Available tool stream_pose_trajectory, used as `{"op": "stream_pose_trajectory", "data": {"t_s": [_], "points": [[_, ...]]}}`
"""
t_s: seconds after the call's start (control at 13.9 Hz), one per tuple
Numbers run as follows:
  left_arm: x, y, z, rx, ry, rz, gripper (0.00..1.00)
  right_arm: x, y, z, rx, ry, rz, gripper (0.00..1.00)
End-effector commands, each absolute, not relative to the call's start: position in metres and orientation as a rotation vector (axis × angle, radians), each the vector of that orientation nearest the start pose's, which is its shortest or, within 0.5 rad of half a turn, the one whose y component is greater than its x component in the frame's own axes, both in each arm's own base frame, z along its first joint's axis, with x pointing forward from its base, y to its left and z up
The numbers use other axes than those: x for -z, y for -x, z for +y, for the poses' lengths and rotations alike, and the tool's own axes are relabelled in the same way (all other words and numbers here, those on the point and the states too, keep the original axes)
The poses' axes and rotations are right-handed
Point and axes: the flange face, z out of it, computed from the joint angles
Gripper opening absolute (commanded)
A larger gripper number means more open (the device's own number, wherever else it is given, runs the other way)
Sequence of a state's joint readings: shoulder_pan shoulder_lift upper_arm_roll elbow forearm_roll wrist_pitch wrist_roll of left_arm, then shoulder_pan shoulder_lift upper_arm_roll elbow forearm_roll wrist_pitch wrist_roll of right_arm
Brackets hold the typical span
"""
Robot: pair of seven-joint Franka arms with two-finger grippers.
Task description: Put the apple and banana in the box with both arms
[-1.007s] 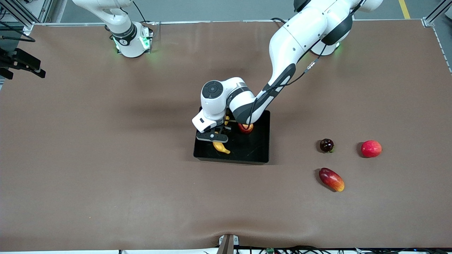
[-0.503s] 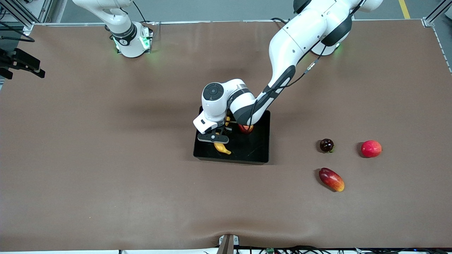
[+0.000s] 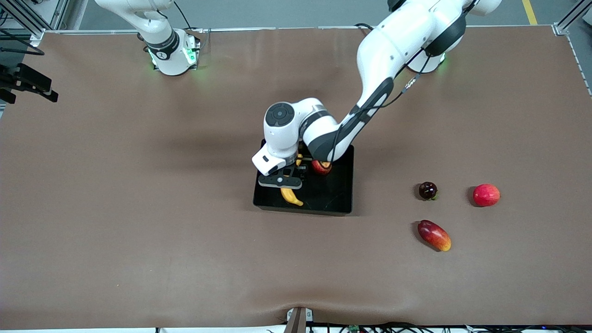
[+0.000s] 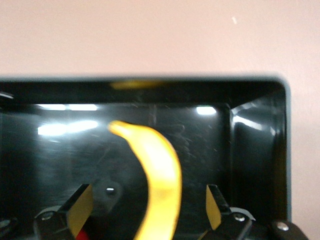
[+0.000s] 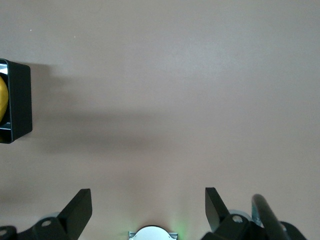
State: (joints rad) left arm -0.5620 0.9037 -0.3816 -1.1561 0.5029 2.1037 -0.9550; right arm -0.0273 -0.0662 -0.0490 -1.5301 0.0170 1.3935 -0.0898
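Banana lies in box, between spread fingers of left gripper; apple alongside. Right gripper spread, waiting over bare table. Advise straight vertical lift, clearing box walls.

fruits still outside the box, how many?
3, all on the table toward the left arm's end: dark round fruit, plain red round fruit beside it, mango nearer the front camera. None appear hidden.

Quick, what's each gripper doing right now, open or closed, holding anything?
Left gripper: open over the box, fingers either side of the banana, not gripping it.
Right gripper: open, empty, waiting above bare table.
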Motion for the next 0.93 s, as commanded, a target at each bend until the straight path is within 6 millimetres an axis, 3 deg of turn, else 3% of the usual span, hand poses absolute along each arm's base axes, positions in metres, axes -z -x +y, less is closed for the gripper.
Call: {"op": "stream_pose_trajectory", "data": {"t_s": [0.0,0.14,0.5,0.79,0.86], "points": [[-0.348,-0.554,-0.524,0.301,3.078,0.053,1.0,-0.665,-0.509,-0.04,-0.105,3.103,-0.018,1.0],[-0.396,-0.574,-0.488,0.329,3.053,-0.04,1.0,-0.665,-0.51,-0.04,-0.105,3.103,-0.018,1.0],[-0.487,-0.599,-0.393,0.296,2.966,-0.209,1.0,-0.665,-0.51,-0.041,-0.107,3.103,-0.016,1.0],[-0.541,-0.607,-0.323,0.252,2.9,-0.209,1.0,-0.665,-0.51,-0.04,-0.108,3.103,-0.018,1.0],[-0.556,-0.611,-0.295,0.238,2.882,-0.213,1.0,-0.665,-0.51,-0.04,-0.108,3.103,-0.018,1.0]]}}
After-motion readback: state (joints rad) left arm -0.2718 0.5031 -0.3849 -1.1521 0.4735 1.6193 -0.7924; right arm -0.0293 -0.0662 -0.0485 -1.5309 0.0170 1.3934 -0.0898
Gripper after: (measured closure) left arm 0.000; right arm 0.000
